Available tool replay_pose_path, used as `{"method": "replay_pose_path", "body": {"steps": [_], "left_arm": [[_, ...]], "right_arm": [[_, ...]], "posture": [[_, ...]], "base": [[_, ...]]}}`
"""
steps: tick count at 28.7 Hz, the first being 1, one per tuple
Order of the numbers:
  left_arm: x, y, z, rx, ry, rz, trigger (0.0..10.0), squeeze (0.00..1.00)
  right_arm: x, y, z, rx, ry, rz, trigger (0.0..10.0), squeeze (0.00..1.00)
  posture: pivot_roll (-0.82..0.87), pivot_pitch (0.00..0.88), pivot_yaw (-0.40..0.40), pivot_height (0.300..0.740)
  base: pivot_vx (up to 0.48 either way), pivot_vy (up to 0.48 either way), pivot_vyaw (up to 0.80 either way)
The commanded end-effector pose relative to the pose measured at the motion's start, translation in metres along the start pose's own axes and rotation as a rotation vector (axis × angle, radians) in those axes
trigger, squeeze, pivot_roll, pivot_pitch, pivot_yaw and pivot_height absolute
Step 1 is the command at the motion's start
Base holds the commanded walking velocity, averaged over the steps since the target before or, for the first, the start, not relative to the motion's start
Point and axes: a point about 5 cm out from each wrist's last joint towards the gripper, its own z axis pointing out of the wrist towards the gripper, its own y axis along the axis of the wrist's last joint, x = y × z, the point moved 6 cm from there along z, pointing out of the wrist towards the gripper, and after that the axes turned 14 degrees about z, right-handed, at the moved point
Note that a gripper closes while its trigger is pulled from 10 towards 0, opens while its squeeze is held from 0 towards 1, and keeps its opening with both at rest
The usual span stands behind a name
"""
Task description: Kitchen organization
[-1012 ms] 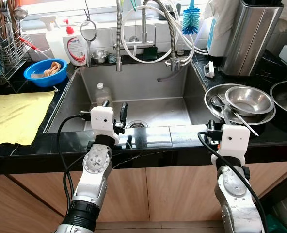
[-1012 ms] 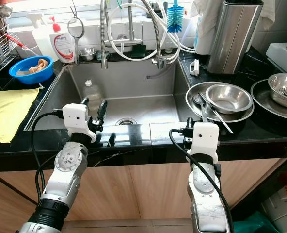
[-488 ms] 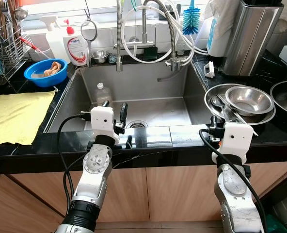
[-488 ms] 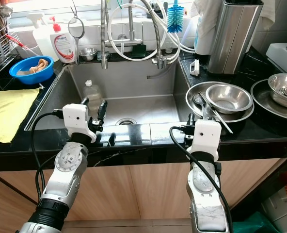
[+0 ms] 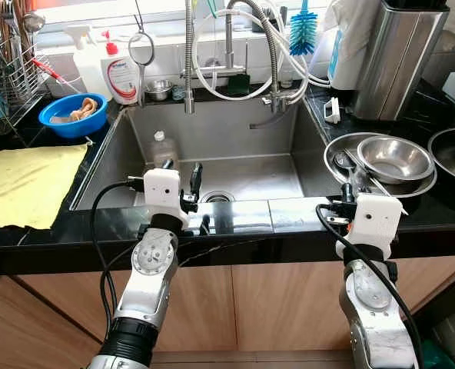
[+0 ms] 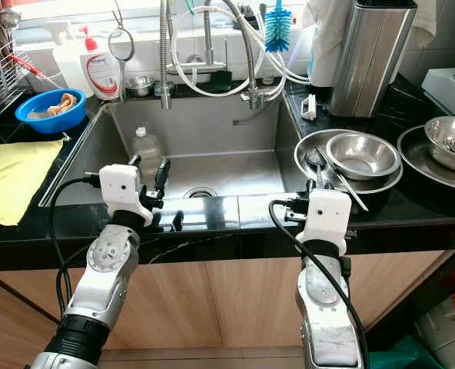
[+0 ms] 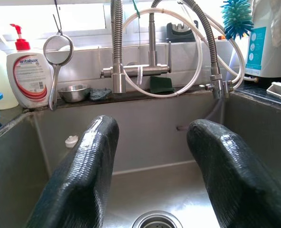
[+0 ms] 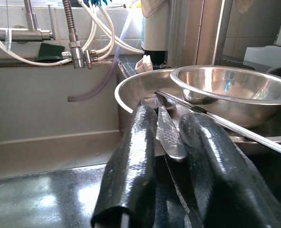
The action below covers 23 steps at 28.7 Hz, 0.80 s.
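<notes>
Fingers of the right gripper (image 8: pixel 166 156) stand narrowly apart at the desk's (image 5: pixel 235 217) front edge, with a spoon handle (image 8: pixel 168 134) lying in the gap between them; whether they touch it cannot be told. The handle runs up into a wide steel plate (image 5: pixel 343 151) that carries a bowl (image 5: pixel 394 157) and a long thin utensil (image 8: pixel 235 127) slanting across its rim. In the eye views the gripper's white housing (image 5: pixel 373 221) partly covers the fingers.

The left gripper (image 7: pixel 152 161) is spread wide and holding nothing, hanging over the sink (image 5: pixel 220 131) above the drain (image 7: pixel 155 221). A capped bottle (image 5: pixel 161 150) lies in the sink's left part; from the left wrist it is hidden but for its cap (image 7: pixel 71 140).

Along the back stand taps (image 5: pixel 229 46) with looping hoses, a soap bottle (image 5: pixel 121 73), a hanging strainer (image 5: pixel 141 48) and a brush (image 5: pixel 303 32). A blue bowl (image 5: pixel 71 115) and yellow cloth (image 5: pixel 24 184) lie left.
</notes>
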Motion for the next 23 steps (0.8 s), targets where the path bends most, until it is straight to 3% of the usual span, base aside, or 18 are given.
{"method": "replay_pose_path", "body": {"steps": [1,14,23], "left_arm": [[0.003,-0.001,0.0,-0.004,0.007,0.019,10.0,0.0],[0.001,0.001,0.0,-0.012,0.004,0.017,10.0,0.0],[0.003,0.001,0.001,-0.013,0.015,0.019,10.0,0.0]], "right_arm": [[0.008,0.01,0.002,-0.033,0.021,0.018,0.0,0.0],[0.013,0.014,0.003,-0.047,0.034,0.031,0.0,0.0],[0.028,0.034,0.003,-0.138,0.109,0.033,0.0,0.0]], "posture": [[-0.18,0.0,0.071,0.74],[-0.18,0.0,0.07,0.74],[-0.18,0.0,0.067,0.74]], "base": [[0.0,0.0,0.0],[0.0,0.0,0.0],[0.0,0.0,0.0]]}}
